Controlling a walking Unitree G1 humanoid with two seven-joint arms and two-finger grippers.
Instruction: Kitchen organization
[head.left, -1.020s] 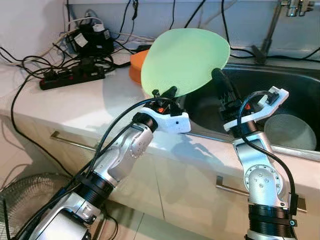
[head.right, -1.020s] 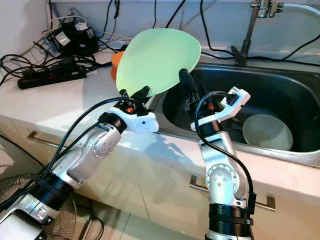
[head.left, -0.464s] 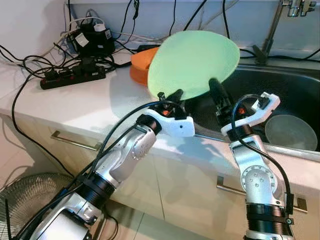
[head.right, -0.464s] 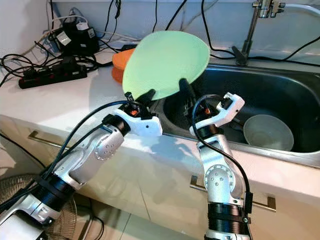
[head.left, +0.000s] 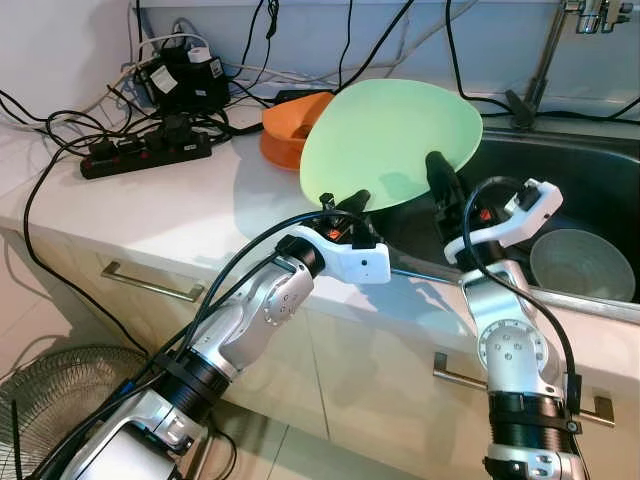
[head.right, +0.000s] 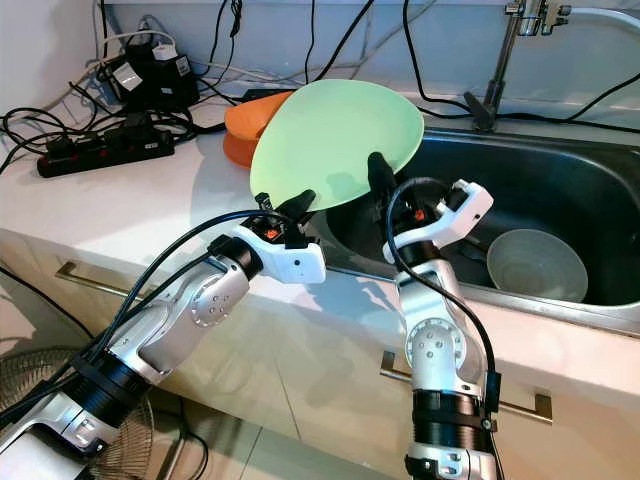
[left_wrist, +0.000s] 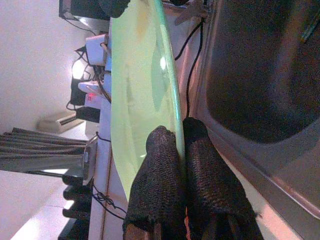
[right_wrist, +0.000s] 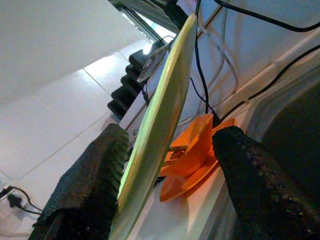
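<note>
In the left eye view, the left gripper (head.left: 342, 203) pinches the lower rim of a light green plate (head.left: 392, 142) and holds it tilted up in the air above the counter (head.left: 150, 215), over the near left corner of the sink (head.left: 590, 190). The right gripper (head.left: 438, 178) reaches up to the plate's right side, one black finger against its face. An orange dish (head.left: 285, 130) sits on the counter behind the plate, near the sink's left edge, and a black power strip (head.left: 145, 152) with tangled cables lies toward the counter's back left corner. A pale bowl (head.left: 584, 262) rests in the sink basin, to the right of the right arm. The right eye view shows the same layout, with a faucet (head.right: 505, 50) standing at the sink's back edge. In the left wrist view, the two fingers (left_wrist: 160, 170) are closed tight on the thin edge of the plate, which runs away from them, with the steel basin alongside. In the right wrist view, the fingers (right_wrist: 90, 185) stand wide apart with the plate's edge between them; one looks to be against the plate, the other clear of it, and the orange dish lies beyond on the counter.
</note>
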